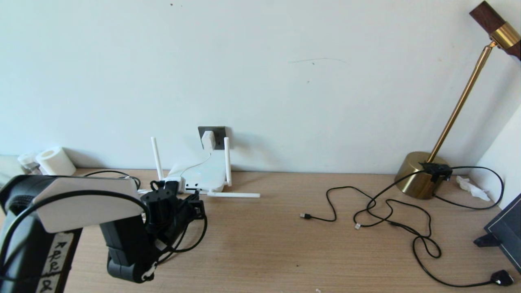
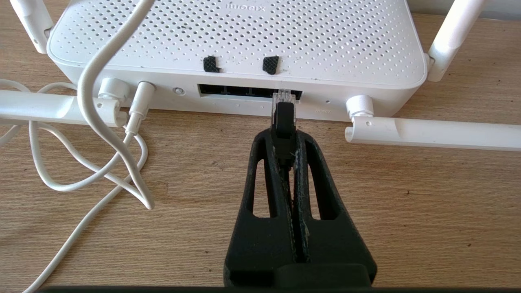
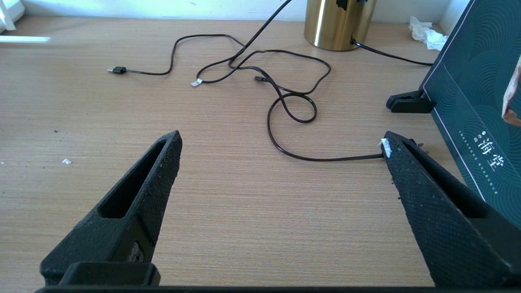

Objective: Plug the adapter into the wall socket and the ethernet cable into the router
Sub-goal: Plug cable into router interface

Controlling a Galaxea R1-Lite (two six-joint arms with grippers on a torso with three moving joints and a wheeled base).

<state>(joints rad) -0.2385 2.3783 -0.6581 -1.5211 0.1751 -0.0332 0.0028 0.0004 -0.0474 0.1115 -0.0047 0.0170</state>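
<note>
We note the adapter (image 1: pixel 208 139) seated in the wall socket (image 1: pixel 219 132), while our left hand (image 2: pixel 283 122), clamped on the ethernet cable (image 2: pixel 283 118), holds its clear tip at the router (image 2: pixel 244 40) port, not yet fully in; right hand (image 3: pixel 281 150) wide, idle over the desk (image 3: pixel 228 228).

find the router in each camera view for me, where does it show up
Head view: the router lies at the back of the desk, left of centre, below the wall socket.
Left wrist view: the router fills the top, ports facing the camera.
Right wrist view: only a white corner at the upper left edge.
Shared landmark: its flat-lying white antenna.
</note>
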